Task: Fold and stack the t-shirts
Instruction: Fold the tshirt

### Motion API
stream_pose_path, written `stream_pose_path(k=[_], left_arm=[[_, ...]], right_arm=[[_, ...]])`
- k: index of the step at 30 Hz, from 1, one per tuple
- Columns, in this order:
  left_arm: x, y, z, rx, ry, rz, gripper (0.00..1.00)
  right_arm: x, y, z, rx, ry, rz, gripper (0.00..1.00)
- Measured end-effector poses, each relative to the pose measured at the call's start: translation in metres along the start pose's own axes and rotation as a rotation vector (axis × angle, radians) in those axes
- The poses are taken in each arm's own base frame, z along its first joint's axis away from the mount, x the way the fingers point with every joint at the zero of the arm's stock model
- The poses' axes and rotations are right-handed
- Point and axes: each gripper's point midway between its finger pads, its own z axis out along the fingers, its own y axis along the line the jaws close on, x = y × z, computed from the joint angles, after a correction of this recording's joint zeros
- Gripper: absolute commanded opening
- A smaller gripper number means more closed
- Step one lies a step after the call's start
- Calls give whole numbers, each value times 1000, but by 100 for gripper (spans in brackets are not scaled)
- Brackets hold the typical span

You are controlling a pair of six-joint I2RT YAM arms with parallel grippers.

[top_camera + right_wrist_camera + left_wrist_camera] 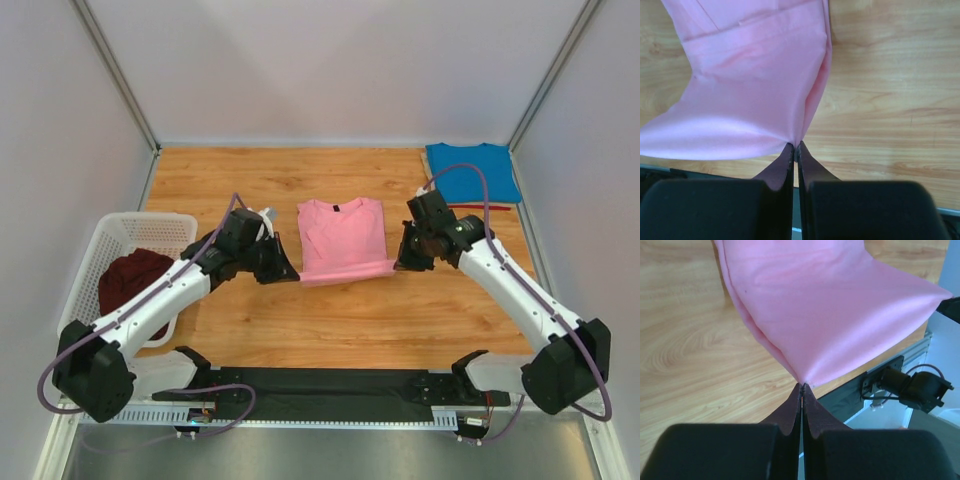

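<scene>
Pink t-shirt (343,240) pinched at both near corners, in the middle of the desk (230,185).
Left pincer (801,386) and right pincer (796,146) are each pressed together on a thin tip of hem. With so little cloth held, a corner may slip out during the fold, or uneven travel could skew it.

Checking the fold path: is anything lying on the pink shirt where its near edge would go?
Nothing visible does. The left pincer and right pincer pinch the pink shirt at its near corners; the blue shirt lies far right, the maroon shirt in the basket.
</scene>
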Motion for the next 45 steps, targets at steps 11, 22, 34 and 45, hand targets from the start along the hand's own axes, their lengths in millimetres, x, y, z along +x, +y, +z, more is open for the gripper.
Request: stream_pose_path(k=[11,22,34,45], left_arm=[[-102,-17,-1,-31,-112,-21,0],[-157,5,41,-69,-71,-62,0],[-219,29,76,-70,-88,-81,0],[-263,44,118,-15,-81,-48,0]], right_arm=[[-92,24,4,51,-75,-30,0],[-152,37,53,92,-56,-69,0],[-196,38,108,111,-57,-80,0],[-227,34,146,101,-93,-66,2]])
